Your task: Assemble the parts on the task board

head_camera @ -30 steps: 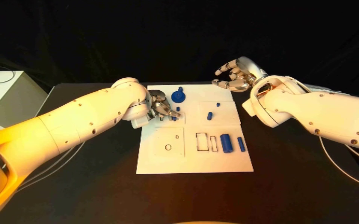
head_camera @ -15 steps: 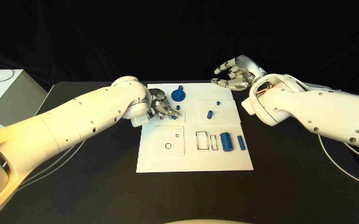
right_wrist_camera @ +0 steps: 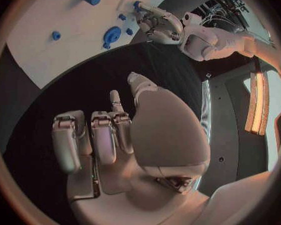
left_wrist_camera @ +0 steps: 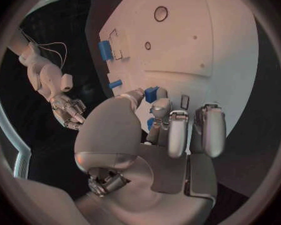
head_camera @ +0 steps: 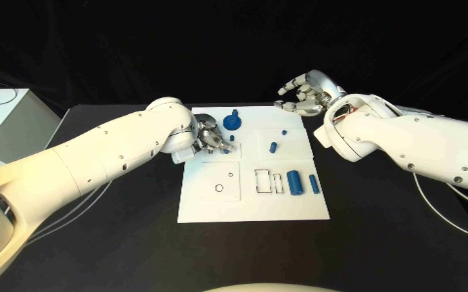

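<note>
**Left hand pinches a blue part over the board's upper left; right hand hangs curled and empty**

At the left, the left hand [head_camera: 212, 138] sits over the upper-left part of the task board [head_camera: 253, 211], which lies in the middle of the black counter [head_camera: 390, 238]. Its fingertips close on a small blue part [left_wrist_camera: 152, 93] just above the white surface. Just beyond the hand, near the board's far edge, stands a round blue part [head_camera: 232, 122] with a stem. Further right lie a small blue peg [head_camera: 274, 147] and a tiny blue stud [head_camera: 284, 132]. Lower down, beside two rectangular outlines, lie a thick blue cylinder [head_camera: 295, 184] and a thinner blue rod [head_camera: 314, 184], side by side. At the right, the right hand [head_camera: 305, 96] hangs off the board's far right corner, fingers curled inward, holding nothing.
</note>
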Available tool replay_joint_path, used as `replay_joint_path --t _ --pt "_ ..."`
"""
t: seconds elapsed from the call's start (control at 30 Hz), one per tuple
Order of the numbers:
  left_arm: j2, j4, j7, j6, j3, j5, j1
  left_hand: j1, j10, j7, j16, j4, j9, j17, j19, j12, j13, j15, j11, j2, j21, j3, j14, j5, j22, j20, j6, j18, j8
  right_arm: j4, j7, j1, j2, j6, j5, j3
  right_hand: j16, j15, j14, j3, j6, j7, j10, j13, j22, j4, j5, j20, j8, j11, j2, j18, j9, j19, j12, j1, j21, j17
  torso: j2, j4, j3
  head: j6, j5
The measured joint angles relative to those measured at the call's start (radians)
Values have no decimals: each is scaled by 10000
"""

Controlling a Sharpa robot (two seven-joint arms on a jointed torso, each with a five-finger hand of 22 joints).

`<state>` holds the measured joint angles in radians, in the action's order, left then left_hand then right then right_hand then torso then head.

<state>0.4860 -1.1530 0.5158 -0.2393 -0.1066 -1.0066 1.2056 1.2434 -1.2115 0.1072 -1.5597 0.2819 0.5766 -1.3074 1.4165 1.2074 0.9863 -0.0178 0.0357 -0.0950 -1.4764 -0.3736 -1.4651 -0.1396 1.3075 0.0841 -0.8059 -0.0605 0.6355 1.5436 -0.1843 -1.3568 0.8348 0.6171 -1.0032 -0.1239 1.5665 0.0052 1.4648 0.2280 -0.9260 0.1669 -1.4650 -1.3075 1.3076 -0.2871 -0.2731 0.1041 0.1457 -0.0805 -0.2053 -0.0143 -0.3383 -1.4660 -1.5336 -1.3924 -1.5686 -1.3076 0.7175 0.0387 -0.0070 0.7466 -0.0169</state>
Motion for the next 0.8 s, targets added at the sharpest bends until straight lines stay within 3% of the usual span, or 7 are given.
replay_joint_path --t 0.2,0.43,0.63,0.67,0.8 --pt "5 -2 -12 -11 -5 18 12 387 36 2 0 -173 138 0 -21 -43 -23 -74 -37 -106 0 -987 0 18 0 -20 74 0 -1 -15 -21 0 -5 -33 -6 0 0 0 0 0 0 0 0 0 -1 0 0 0 0 0 0 0 0 0 0 0 0 1 -7 0 6 15 -2" --pt "67 -79 -16 11 -2 54 16 344 49 -64 0 -681 156 0 -33 -87 -54 -144 -95 -355 36 -2840 0 -26 -1 -110 185 -1 68 -40 -55 3 -7 -77 -15 0 0 0 0 0 0 0 0 1 -2 0 0 0 0 0 0 0 0 0 0 0 0 1 -10 -5 5 22 5" --pt "263 -277 -10 124 0 77 11 -58 -60 -106 0 -749 156 0 3 -100 -41 -179 -202 -439 37 -3330 -35 -25 -1 -146 215 -1 69 -58 -91 8 -5 -115 -29 -2 0 0 0 0 0 0 0 1 -2 0 0 0 0 0 0 0 1 0 0 0 0 1 -12 5 5 14 -16" --pt "302 -318 -9 149 -3 81 11 -193 -75 -125 0 -1055 157 0 3 -130 -47 -203 -217 -486 37 -3735 -12 -2 -1 -146 235 0 69 -62 -97 8 -3 -120 -31 -2 0 0 0 0 0 0 0 2 -2 0 0 0 0 0 0 -1 1 0 0 0 0 1 -13 7 5 13 -21" --pt "462 -460 -4 270 -12 96 10 -482 -197 -143 -2 -947 157 0 -9 -98 38 -215 -249 -515 37 -3843 0 -115 -1 -206 250 0 251 -73 -118 14 2 -144 -59 -2 0 0 0 0 0 0 0 2 -3 0 0 0 0 1 0 0 1 0 0 0 0 1 -20 14 8 13 -31"
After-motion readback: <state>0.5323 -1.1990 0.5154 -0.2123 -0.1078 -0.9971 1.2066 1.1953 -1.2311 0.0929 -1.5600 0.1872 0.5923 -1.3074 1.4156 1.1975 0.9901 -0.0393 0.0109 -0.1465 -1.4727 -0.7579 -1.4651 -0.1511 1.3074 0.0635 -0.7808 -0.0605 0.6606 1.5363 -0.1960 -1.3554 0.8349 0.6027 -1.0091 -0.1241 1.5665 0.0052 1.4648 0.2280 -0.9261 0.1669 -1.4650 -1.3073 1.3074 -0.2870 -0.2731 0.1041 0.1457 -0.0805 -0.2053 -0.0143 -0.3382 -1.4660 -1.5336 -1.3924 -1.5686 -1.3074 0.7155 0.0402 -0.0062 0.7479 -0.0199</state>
